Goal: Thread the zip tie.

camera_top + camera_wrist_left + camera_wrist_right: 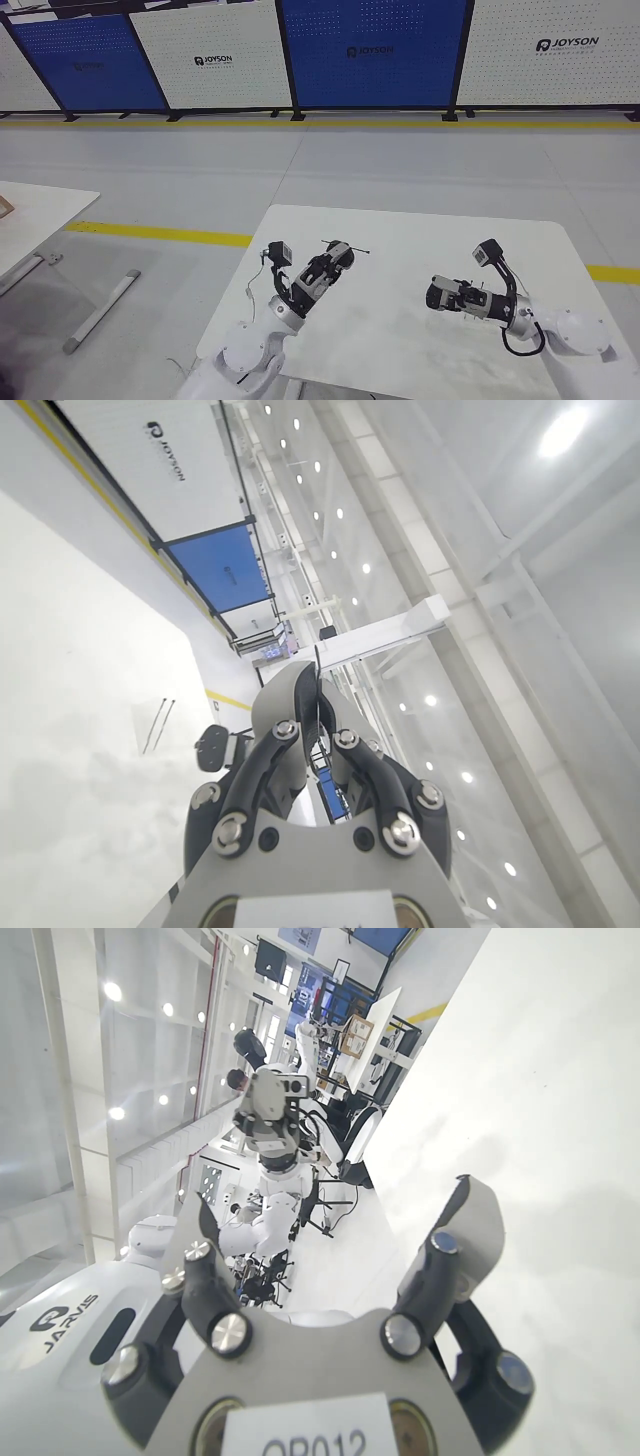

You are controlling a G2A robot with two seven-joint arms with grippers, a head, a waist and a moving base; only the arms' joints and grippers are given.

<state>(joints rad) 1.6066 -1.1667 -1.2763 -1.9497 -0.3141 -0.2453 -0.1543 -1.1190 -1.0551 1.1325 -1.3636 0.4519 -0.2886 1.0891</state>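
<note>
Looks like the hold-and-line-up stage to me: the left gripper [338,254] has its fingers clamped on the zip tie [359,249], with an end poking out each side, above the table [420,225]. Two spare ties [159,725] lie on the table near it. The right gripper [432,294] hangs well apart, fingers spread, holding nothing. Next I'd guess it has to pinch the tail and feed it into the head, which is fiddly.

Middle of zip tie [317,657] hidden between left gripper [315,685] pads at frame centre, spare ties [159,725] at centre left too small for detail
</note>
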